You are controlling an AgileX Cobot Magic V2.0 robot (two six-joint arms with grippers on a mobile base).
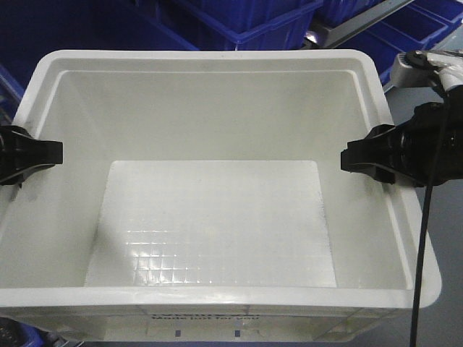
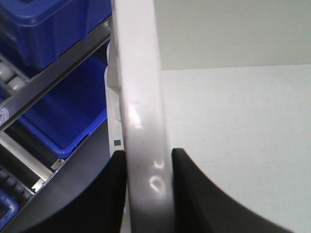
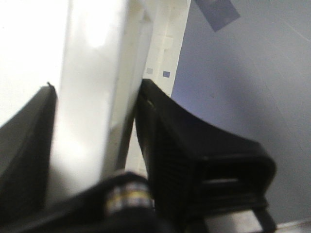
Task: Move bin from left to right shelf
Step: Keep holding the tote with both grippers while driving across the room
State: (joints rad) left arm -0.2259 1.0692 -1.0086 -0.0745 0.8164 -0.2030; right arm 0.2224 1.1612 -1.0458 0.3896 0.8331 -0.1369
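Horizontally, the left gripper (image 2: 148,162) and right gripper (image 3: 97,109) clamp opposite side rims of the bin (image 1: 217,63).

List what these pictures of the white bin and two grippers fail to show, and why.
- Print on the bin front: front view, blurred, partly hidden by the bin's rim.
- Surface under the bin: hidden by it in every view.
- Left gripper body: front view, cut by the left edge.
- Right gripper inner finger: right wrist view, blurred.
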